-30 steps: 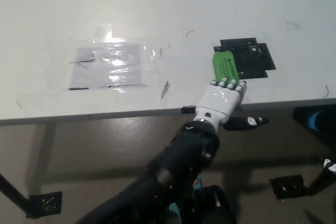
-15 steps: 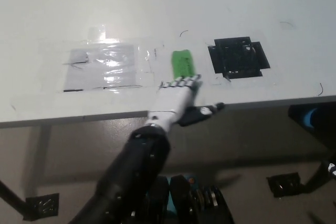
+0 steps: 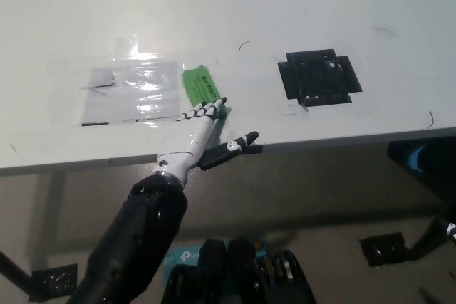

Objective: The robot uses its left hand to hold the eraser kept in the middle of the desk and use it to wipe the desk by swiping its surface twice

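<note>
The white left hand (image 3: 194, 134) lay flat with its fingertips (image 3: 206, 110) pressed on the near end of the green eraser (image 3: 204, 90), not wrapped around it, and its thumb stuck out sideways past the white desk's (image 3: 235, 5) front edge. Over the last second hand and eraser had slid together across the desk, away from the black taped square (image 3: 318, 77) on the thumb side. The eraser now lay just ahead of the fingertips, touching the edge of the clear taped sheet (image 3: 132, 90) on the other side.

The left hand (image 3: 191, 140) is white-shelled, its fingers (image 3: 206, 111) tipped black; behind them, a bulky glossy black forearm (image 3: 135, 233) joins.
</note>
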Tool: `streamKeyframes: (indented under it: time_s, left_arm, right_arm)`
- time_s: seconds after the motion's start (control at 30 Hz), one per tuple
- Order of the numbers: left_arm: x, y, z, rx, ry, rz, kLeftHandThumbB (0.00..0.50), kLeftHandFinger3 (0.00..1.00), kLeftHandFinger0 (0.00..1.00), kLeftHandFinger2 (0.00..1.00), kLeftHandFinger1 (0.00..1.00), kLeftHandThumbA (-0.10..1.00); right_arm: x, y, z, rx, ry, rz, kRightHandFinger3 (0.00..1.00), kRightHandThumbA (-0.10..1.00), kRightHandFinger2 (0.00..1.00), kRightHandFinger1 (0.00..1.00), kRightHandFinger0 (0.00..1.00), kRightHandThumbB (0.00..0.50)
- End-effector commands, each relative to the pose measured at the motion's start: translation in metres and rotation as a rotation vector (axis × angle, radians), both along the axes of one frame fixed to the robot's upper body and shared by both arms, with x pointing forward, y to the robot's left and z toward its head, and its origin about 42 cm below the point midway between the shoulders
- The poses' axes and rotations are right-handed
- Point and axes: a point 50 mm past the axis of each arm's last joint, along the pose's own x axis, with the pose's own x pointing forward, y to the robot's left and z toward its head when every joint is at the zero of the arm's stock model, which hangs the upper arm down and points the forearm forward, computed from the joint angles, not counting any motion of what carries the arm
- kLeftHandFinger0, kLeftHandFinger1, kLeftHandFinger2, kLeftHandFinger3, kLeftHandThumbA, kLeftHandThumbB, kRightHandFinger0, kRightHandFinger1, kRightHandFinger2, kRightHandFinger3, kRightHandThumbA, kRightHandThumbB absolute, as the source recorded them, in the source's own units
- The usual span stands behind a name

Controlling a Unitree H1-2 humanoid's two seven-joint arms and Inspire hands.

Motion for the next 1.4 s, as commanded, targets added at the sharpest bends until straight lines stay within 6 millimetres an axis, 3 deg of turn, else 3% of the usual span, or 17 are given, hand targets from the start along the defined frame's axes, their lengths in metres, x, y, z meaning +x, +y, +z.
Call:
streamKeyframes:
  time_s: [0.0, 0.2, 0.4, 0.5, 0.57, 0.67, 0.87, 0.9, 1.0, 1.1, 1.17, 1.37]
  left_arm:
    - [-0.075, 0.116, -0.123, 0.097, 0.591, 0.257, 0.441, 1.00, 1.00, 1.00, 1.00, 1.00]
    - [-0.088, 0.141, -0.128, 0.120, 0.630, 0.289, 0.495, 1.00, 1.00, 1.00, 1.00, 1.00]
    - [-0.100, 0.167, -0.131, 0.151, 0.637, 0.331, 0.447, 1.00, 1.00, 1.00, 1.00, 1.00]
    - [-0.103, 0.179, -0.132, 0.158, 0.635, 0.335, 0.450, 1.00, 1.00, 1.00, 1.00, 1.00]
    - [-0.106, 0.186, -0.135, 0.170, 0.640, 0.344, 0.499, 1.00, 1.00, 1.00, 1.00, 1.00]
    - [-0.114, 0.195, -0.139, 0.170, 0.660, 0.365, 0.498, 1.00, 1.00, 1.00, 1.00, 1.00]
    - [-0.121, 0.202, -0.140, 0.184, 0.650, 0.383, 0.463, 1.00, 1.00, 1.00, 1.00, 1.00]
    - [-0.123, 0.205, -0.140, 0.180, 0.645, 0.386, 0.492, 1.00, 1.00, 1.00, 1.00, 1.00]
    - [-0.130, 0.215, -0.141, 0.185, 0.642, 0.417, 0.500, 1.00, 1.00, 1.00, 1.00, 1.00]
    - [-0.131, 0.216, -0.142, 0.176, 0.645, 0.416, 0.471, 1.00, 1.00, 1.00, 1.00, 1.00]
    - [-0.132, 0.218, -0.141, 0.193, 0.646, 0.397, 0.500, 1.00, 1.00, 1.00, 1.00, 1.00]
    - [-0.122, 0.205, -0.137, 0.186, 0.630, 0.372, 0.500, 1.00, 1.00, 1.00, 1.00, 1.00]
  right_arm:
    - [0.000, -0.009, 0.021, -0.053, -0.072, -0.003, 1.00, 1.00, 1.00, 1.00, 1.00, 0.017]
    - [0.000, -0.008, 0.021, -0.034, -0.071, -0.009, 1.00, 1.00, 1.00, 1.00, 1.00, 0.025]
    - [0.000, -0.008, 0.021, -0.044, -0.065, -0.012, 1.00, 1.00, 1.00, 1.00, 1.00, 0.026]
    - [0.001, -0.012, 0.023, -0.054, -0.068, -0.014, 1.00, 1.00, 1.00, 1.00, 1.00, 0.021]
    - [0.001, -0.012, 0.024, -0.045, -0.068, -0.016, 1.00, 1.00, 1.00, 1.00, 1.00, 0.021]
    - [0.000, -0.012, 0.023, -0.048, -0.072, -0.005, 1.00, 1.00, 1.00, 1.00, 1.00, 0.016]
    - [0.000, -0.012, 0.022, -0.052, -0.070, -0.015, 1.00, 1.00, 1.00, 1.00, 1.00, 0.025]
    - [-0.001, -0.012, 0.022, -0.053, -0.074, -0.010, 1.00, 1.00, 1.00, 1.00, 1.00, 0.028]
    - [-0.002, -0.014, 0.023, -0.054, -0.067, -0.014, 1.00, 1.00, 1.00, 1.00, 1.00, 0.027]
    - [-0.002, -0.017, 0.023, -0.054, -0.070, -0.017, 1.00, 1.00, 1.00, 1.00, 1.00, 0.029]
    - [-0.002, -0.015, 0.021, -0.050, -0.064, -0.020, 1.00, 1.00, 1.00, 1.00, 1.00, 0.028]
    - [-0.001, -0.015, 0.022, -0.044, -0.068, -0.023, 1.00, 1.00, 1.00, 1.00, 1.00, 0.028]
